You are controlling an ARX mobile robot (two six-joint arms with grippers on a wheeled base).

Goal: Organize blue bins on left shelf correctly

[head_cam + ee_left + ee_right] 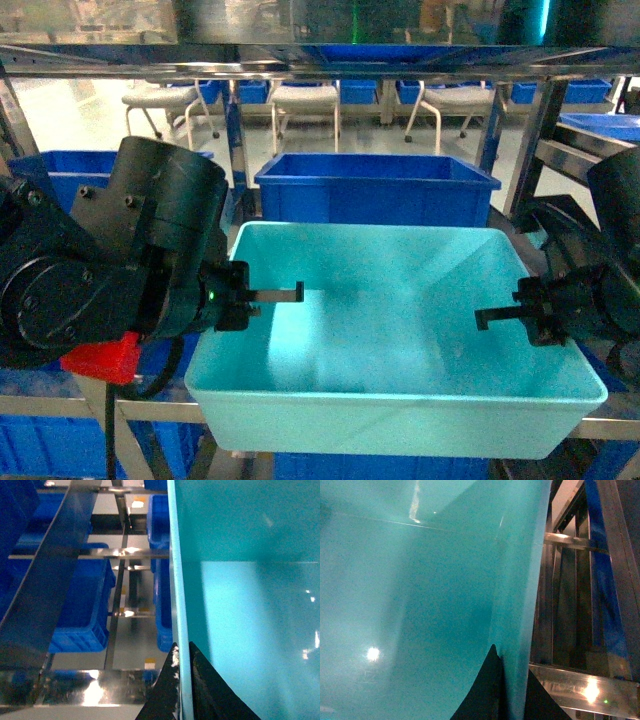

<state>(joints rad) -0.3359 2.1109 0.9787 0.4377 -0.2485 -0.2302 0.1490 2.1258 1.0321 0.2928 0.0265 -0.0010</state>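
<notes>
My left claw (290, 293) and right claw (490, 316) each pinch a side wall of the turquoise bin (390, 400), jaws nearly closed over its rim. It sits on the middle shelf (60, 405) rails before a dark blue bin (375, 190); final placing seems left.

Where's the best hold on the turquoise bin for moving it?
On the two side walls of the turquoise bin, each pinched over its thin flat rim, as the left hand and right hand do now. The tub is wide and open-topped, so opposite holds should balance it.
</notes>
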